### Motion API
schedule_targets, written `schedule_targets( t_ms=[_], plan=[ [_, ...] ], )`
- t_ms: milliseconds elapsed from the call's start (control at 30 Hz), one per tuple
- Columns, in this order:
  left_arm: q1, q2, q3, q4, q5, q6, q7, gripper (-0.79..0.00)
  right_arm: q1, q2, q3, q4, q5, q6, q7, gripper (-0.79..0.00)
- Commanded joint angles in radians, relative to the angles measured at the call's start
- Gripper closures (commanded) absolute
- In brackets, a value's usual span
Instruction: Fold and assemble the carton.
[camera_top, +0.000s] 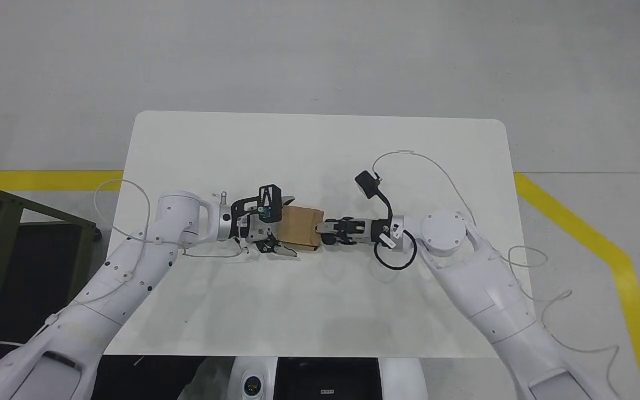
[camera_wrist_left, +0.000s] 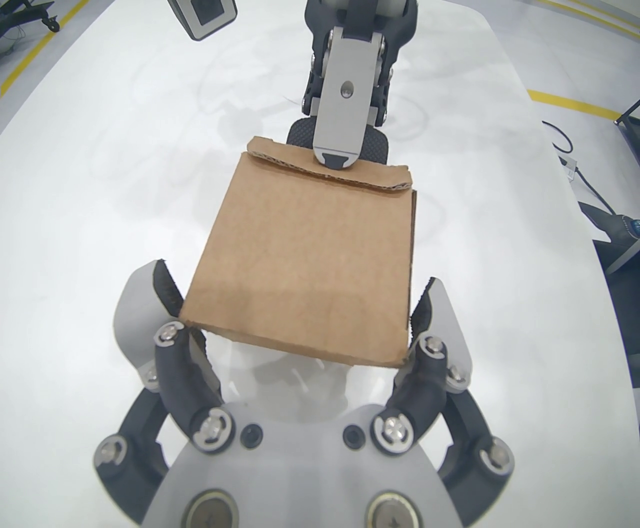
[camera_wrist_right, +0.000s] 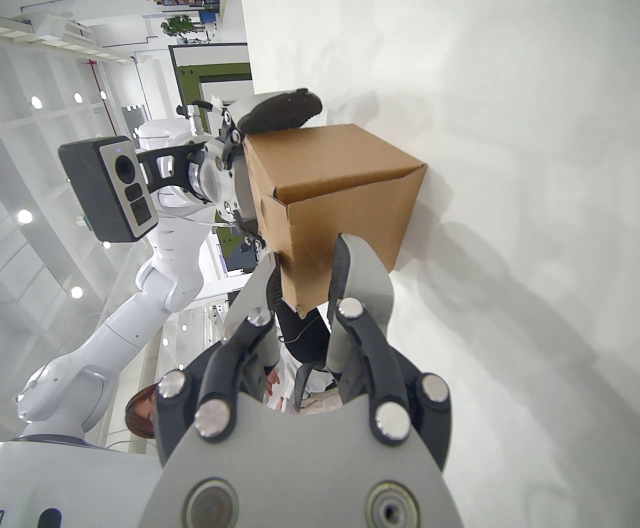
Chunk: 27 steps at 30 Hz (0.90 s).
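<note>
Carton (camera_top: 300, 226): brown corrugated, already squared up into a box shape. In the top view it sits mid-table, a bit left of frame centre, between the two arms, and is held up above the white table (camera_top: 450, 150). One end flap (camera_wrist_left: 330, 172) sticks out on the side toward the right arm. The edge seam next to it looks slightly gapped.

Left gripper (camera_wrist_left: 296, 282): comes in from the lower left of the top view. Fingers spread wide, the carton's near end between them, pads against its two sides. Reads as a clamp across the box width, though how hard it presses can't be told.

Right gripper (camera_wrist_right: 306, 265): comes in from the lower right of the top view. Fingers nearly closed, still closing at the box's end edge, not yet pinching the board.

Step in hand, my read: left steadies the body while right folds that end flap shut. The body is formed and the closing is not done.

To do it well:
- The left clamp should be firm but light, since corrugated walls will bow or crease if squeezed.
- The right should swing the flap around its crease line rather than pull outward, or the box will drag out of the left's hold or skew.
- The box bottom should stay flat so the walls stay square.
- The flap edge should line up with the gapped seam before pressing in. A pinch close to the flap's free edge gives leverage, but the board may buckle mid-panel.
</note>
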Motion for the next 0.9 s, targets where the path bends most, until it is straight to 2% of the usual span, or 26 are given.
schedule_targets(
  t_ms=[0, 33, 67, 233, 267, 300, 333, 367, 733, 867],
  plan=[
    [0.000, 0.000, 0.000, -0.001, 0.001, 0.000, 0.001, -0.785, 0.000, 0.000, 0.000, 0.000, 0.001, -0.002, -0.001, -0.080],
    [0.000, 0.000, 0.000, -0.001, 0.002, 0.000, 0.001, -0.785, 0.000, 0.000, 0.000, 0.000, 0.001, -0.002, -0.001, -0.065],
    [0.000, 0.000, -0.001, -0.001, 0.002, 0.000, 0.002, -0.785, 0.000, 0.000, 0.000, 0.000, 0.001, -0.002, -0.001, 0.000],
    [0.001, 0.000, -0.002, -0.001, 0.004, 0.000, 0.002, -0.785, 0.000, 0.000, 0.000, 0.000, 0.001, -0.002, -0.001, 0.000],
    [0.001, 0.000, -0.004, 0.000, 0.004, 0.000, 0.002, -0.785, 0.000, 0.000, 0.000, 0.000, 0.001, -0.002, -0.001, -0.031],
    [0.001, 0.000, -0.005, 0.001, 0.001, 0.000, 0.003, -0.785, 0.000, 0.000, 0.000, 0.000, 0.001, -0.002, -0.001, -0.157],
    [0.001, 0.000, -0.009, 0.002, -0.001, 0.000, 0.005, -0.785, 0.000, 0.000, 0.000, 0.000, 0.001, -0.002, -0.001, -0.345],
    [0.001, 0.000, -0.011, 0.003, -0.004, 0.000, 0.006, -0.785, 0.000, 0.000, 0.000, 0.000, 0.001, -0.002, -0.001, -0.785],
    [0.000, 0.000, -0.025, 0.009, -0.020, 0.000, 0.007, -0.785, -0.008, 0.000, 0.003, -0.012, 0.005, -0.003, -0.014, -0.785],
    [0.000, 0.000, -0.025, 0.009, -0.020, 0.000, 0.007, -0.785, -0.007, 0.005, 0.022, -0.005, 0.010, -0.031, 0.014, -0.785]
  ],
)
